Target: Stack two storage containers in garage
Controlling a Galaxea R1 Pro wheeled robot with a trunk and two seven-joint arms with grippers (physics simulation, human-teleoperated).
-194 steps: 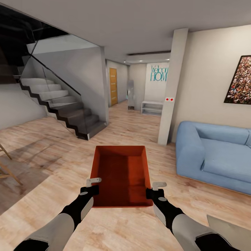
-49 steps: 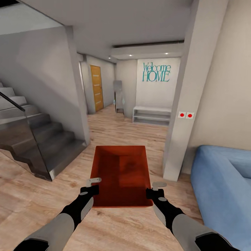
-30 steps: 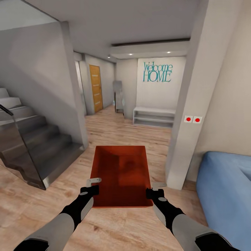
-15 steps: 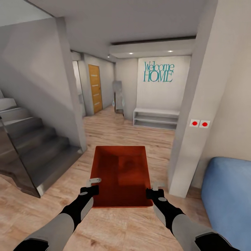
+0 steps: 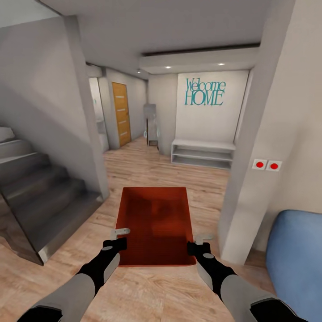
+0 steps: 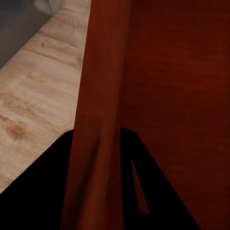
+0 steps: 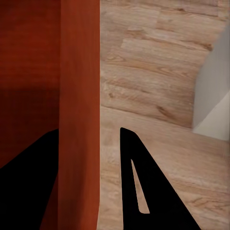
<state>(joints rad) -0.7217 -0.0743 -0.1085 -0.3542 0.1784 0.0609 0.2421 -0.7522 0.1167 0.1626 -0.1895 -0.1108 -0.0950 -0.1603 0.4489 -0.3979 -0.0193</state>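
Observation:
One orange-red storage container (image 5: pixel 154 223) hangs open side up in front of me, above the living room's light wood-plank floor (image 5: pixel 147 290). My left gripper (image 5: pixel 121 235) is shut on its left wall near the near corner. My right gripper (image 5: pixel 199 239) is shut on its right wall. In the left wrist view the red wall (image 6: pixel 98 96) runs between the two dark fingers of the left gripper (image 6: pixel 96 139). The right wrist view shows the same for the right gripper (image 7: pixel 88 136) on the wall (image 7: pixel 79 86). The container looks empty.
A dark staircase (image 5: pixel 40 197) and its grey wall stand at the left. A white pillar (image 5: pixel 250 179) with red switches (image 5: pixel 266 165) and a blue sofa (image 5: pixel 295 255) stand at the right. Between them a hallway leads to a white low shelf (image 5: pixel 203 153) and a wooden door (image 5: pixel 120 114).
The camera has moved forward toward the hallway, so the stairs and sofa have slid outward and the pillar looms larger. Both grippers still hold the container the same way.

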